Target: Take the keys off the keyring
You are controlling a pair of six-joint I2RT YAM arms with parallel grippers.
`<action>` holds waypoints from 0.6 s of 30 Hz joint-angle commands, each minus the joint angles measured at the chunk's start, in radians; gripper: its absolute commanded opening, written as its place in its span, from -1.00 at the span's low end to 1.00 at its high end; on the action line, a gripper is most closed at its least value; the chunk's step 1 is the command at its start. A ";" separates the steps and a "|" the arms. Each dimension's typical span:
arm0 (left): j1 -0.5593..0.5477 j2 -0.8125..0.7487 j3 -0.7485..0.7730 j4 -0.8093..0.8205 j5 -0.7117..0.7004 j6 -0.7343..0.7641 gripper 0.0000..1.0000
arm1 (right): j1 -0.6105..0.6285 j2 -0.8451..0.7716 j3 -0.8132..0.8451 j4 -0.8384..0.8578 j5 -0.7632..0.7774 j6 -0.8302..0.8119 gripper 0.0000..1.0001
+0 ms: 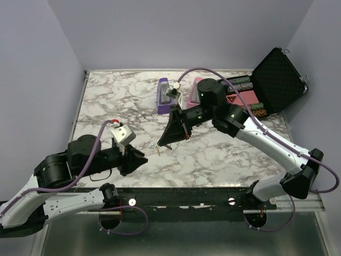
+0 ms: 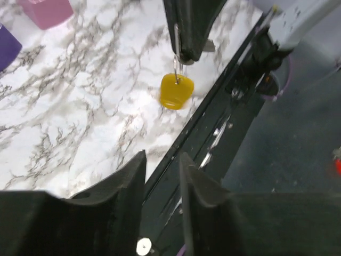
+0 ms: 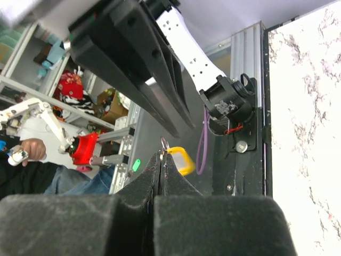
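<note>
My right gripper is shut on the keyring and holds it in the air high above the marble. The keys' bright yellow part hangs below the thin metal ring; it also shows in the right wrist view. From the top it is only a thin gold sliver. My left gripper is open and empty, a short way left of the keys and pointing at them. Its fingers stand apart below the yellow part.
A purple metronome and a pink one stand at the back centre of the marble table. An open black case with poker chips is at the back right. A metal rail runs along the front edge.
</note>
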 commanded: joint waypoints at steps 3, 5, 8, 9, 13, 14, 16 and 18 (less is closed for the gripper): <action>-0.004 -0.142 -0.039 0.247 -0.119 -0.113 0.18 | 0.001 -0.096 -0.125 0.308 0.052 0.169 -0.99; -0.004 -0.177 -0.069 0.337 -0.139 -0.147 0.29 | 0.001 -0.112 -0.159 0.405 0.061 0.220 -0.99; -0.004 -0.223 -0.126 0.452 -0.160 -0.199 0.35 | 0.001 -0.124 -0.195 0.505 0.090 0.278 -0.99; -0.002 -0.239 -0.152 0.497 -0.165 -0.219 0.35 | 0.001 -0.130 -0.207 0.537 0.098 0.298 -0.99; -0.004 -0.276 -0.247 0.660 -0.170 -0.294 0.35 | 0.001 -0.133 -0.236 0.663 0.130 0.372 -0.99; -0.004 -0.279 -0.264 0.696 -0.167 -0.303 0.34 | 0.001 -0.132 -0.239 0.687 0.136 0.382 -0.99; -0.004 -0.285 -0.290 0.746 -0.167 -0.319 0.34 | 0.001 -0.136 -0.248 0.735 0.150 0.409 -0.99; -0.004 -0.291 -0.316 0.792 -0.167 -0.320 0.34 | 0.001 -0.139 -0.259 0.782 0.161 0.432 -0.99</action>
